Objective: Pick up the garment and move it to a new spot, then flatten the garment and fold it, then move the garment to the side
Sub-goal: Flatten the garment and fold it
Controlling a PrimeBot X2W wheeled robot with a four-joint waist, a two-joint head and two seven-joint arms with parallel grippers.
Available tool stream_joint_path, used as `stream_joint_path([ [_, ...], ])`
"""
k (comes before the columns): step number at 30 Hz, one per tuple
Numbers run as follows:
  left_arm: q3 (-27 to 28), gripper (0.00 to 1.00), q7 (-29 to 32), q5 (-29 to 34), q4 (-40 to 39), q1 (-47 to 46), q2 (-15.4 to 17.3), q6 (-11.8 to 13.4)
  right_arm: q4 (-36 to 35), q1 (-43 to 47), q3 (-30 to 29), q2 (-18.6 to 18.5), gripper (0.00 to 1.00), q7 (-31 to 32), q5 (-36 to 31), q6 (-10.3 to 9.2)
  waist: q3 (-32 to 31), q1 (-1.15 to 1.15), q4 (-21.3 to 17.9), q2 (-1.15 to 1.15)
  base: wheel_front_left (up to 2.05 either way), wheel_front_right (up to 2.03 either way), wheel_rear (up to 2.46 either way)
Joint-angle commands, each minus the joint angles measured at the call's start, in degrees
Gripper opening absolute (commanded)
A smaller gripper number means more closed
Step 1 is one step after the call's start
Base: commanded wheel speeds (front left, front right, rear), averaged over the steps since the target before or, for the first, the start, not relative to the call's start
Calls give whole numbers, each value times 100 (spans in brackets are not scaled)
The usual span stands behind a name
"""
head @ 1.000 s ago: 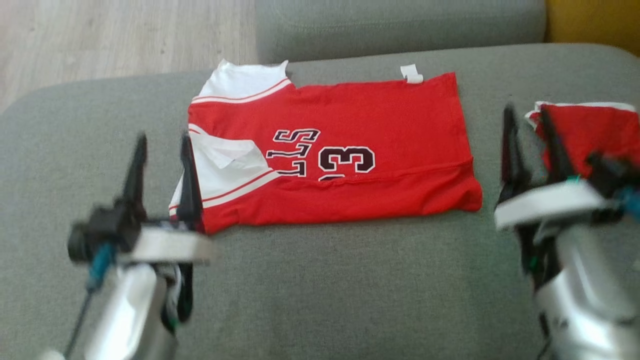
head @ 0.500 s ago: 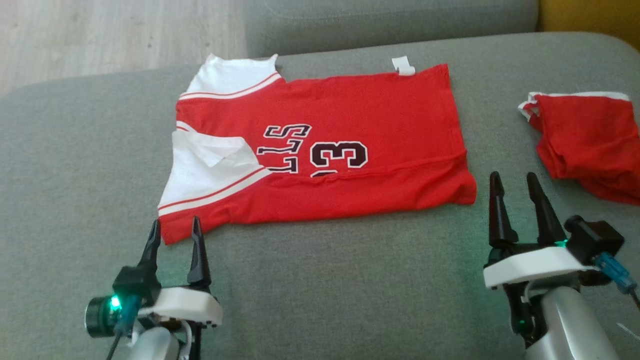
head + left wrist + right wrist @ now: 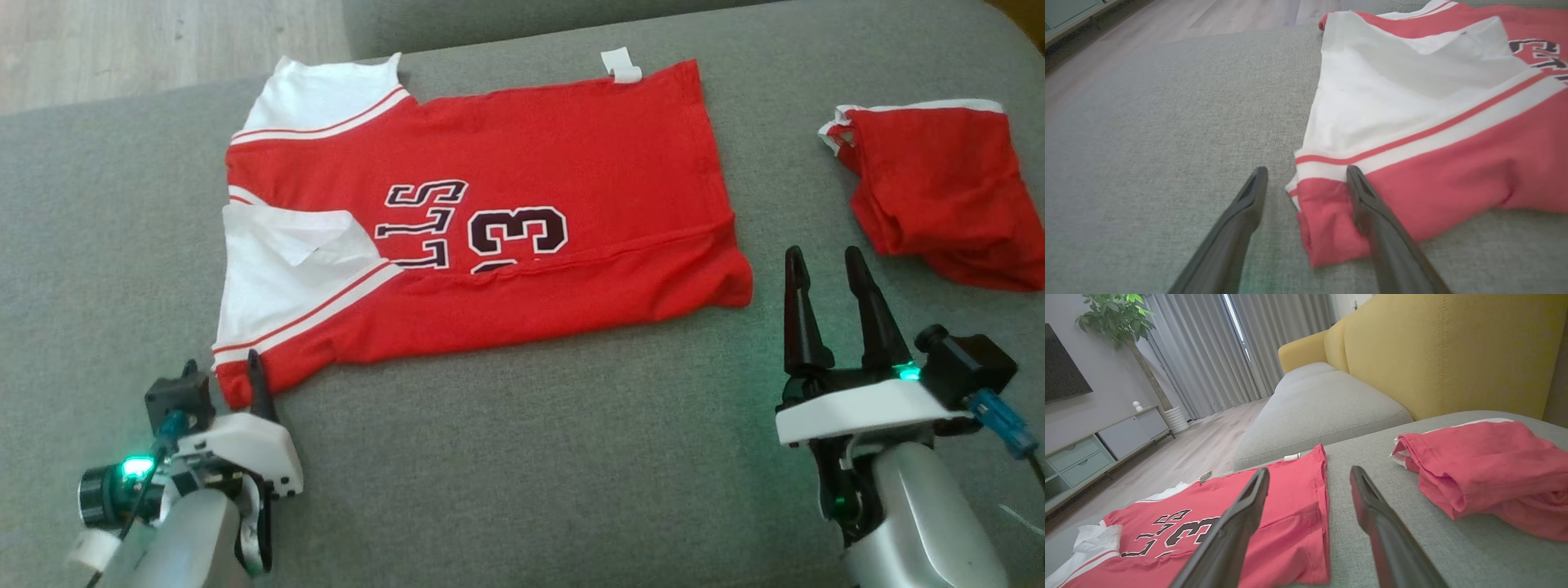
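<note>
Left gripper [image 3: 1306, 169] and right gripper [image 3: 823, 255] jaws apart; garment [image 3: 531, 147] lettering [image 3: 478, 233] partly hidden under a fold.

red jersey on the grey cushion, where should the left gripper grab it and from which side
Take the near left corner, the rolled red edge below the white striped sleeve. Come in low from the jersey's near side, along the cushion: that corner looks thick and folded, and the open left gripper has a finger on either side of it.
</note>
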Motion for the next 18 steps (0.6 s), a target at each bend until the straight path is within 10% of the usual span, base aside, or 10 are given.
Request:
stream_joint_path([
  [1, 102, 100, 116, 21, -24, -229, 168, -35, -212, -194, 118, 8, 100, -61, 66, 37, 22, -1, -36, 0, 0, 0, 0],
  [9, -97, 93, 684, 8, 241, -215, 193, -138, -247, -200, 169, 8, 100, -61, 169, 37, 10, -1, -87, 0, 0, 0, 0],
  [11, -127, 0, 736, 2, 219, -209, 203, -160, -236, -200, 204, 8, 100, -61, 183, 37, -4, -1, -84, 0, 0, 0, 0],
  [18, 22, 0, 122, -48, -315, -162, 271, -42, -3, -211, 306, 8, 100, -61, 58, 37, -130, -1, -49, 0, 0, 0, 0],
])
